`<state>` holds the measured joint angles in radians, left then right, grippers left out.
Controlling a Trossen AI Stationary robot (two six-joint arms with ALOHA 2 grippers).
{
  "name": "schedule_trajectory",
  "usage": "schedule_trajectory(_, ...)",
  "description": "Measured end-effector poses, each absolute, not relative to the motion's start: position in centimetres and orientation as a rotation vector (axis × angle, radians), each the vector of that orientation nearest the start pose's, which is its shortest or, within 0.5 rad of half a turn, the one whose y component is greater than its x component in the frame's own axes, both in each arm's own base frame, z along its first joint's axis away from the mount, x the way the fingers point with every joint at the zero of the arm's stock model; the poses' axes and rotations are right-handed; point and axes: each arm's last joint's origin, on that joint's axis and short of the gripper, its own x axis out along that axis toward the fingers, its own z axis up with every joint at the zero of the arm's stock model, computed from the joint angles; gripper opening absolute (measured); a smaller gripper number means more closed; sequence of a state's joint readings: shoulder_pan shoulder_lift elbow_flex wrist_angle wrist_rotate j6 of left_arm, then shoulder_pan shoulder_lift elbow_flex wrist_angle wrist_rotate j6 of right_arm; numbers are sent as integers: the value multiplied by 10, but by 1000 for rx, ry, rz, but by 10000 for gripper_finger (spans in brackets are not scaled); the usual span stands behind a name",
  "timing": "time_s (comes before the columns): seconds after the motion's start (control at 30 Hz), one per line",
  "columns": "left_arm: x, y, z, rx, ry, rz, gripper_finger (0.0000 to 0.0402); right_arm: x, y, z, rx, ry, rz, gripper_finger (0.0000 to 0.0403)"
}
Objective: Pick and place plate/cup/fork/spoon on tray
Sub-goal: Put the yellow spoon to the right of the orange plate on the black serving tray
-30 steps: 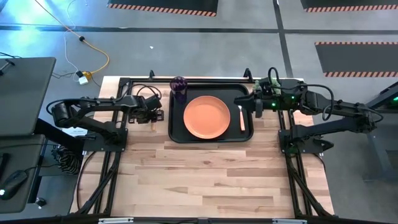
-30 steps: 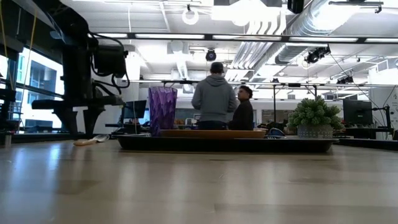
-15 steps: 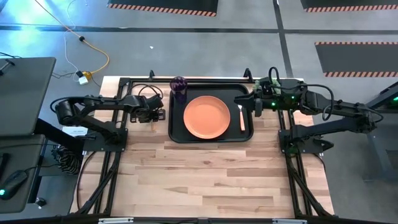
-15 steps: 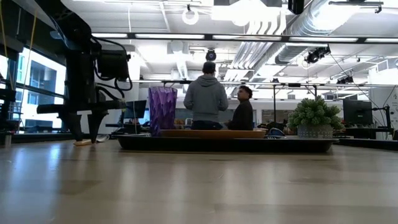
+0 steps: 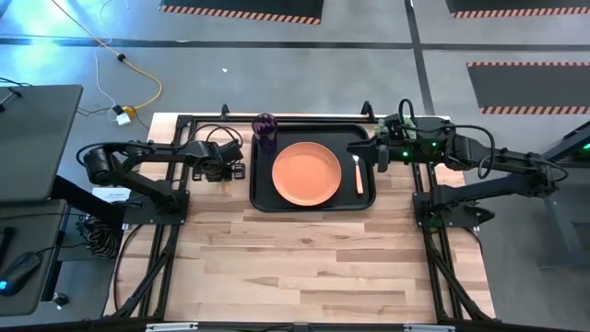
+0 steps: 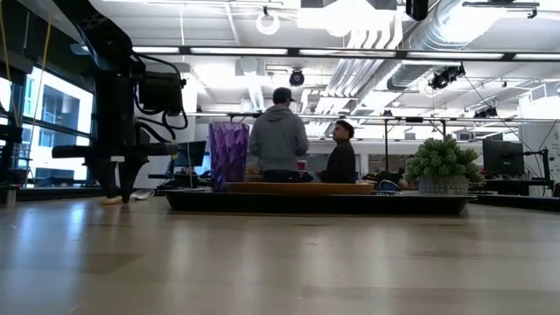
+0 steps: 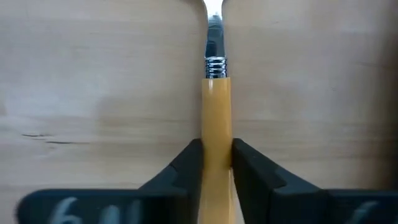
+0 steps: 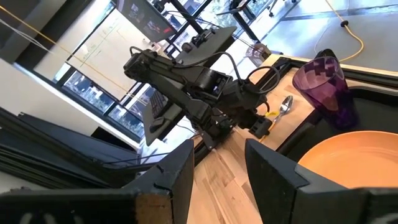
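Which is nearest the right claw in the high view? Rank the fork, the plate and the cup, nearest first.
From the right claw, which hovers at the right edge of the tray:
1. Fork: on the tray's right side, just beside the claw.
2. Plate: in the middle of the tray.
3. Cup: at the tray's far left corner.

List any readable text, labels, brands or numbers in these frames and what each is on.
None can be read.
Left gripper, shut on the spoon handle: pale marks on its body at the wrist view's edge, too blurred to read.
White label by the left arm's base, high view: too small to read.
Tray, plate, cup: no markings visible.
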<state>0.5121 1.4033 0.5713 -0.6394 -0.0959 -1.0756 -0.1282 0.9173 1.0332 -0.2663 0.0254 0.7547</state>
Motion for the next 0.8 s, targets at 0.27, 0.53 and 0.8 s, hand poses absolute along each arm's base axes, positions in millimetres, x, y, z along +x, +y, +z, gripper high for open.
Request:
schedule_trajectory(0.27,167,97,127,-1139,1098,1247,43,190,-25,387,760,85,-203,135)
schedule_trajectory(0.53,166,91,137,-1140,1146,1192,43,190,-25,387,756,86,-203,135)
schedule_trajectory(0.8,157,83,152,-1164,1155,1158,43,190,-25,387,756,86,-204,135)
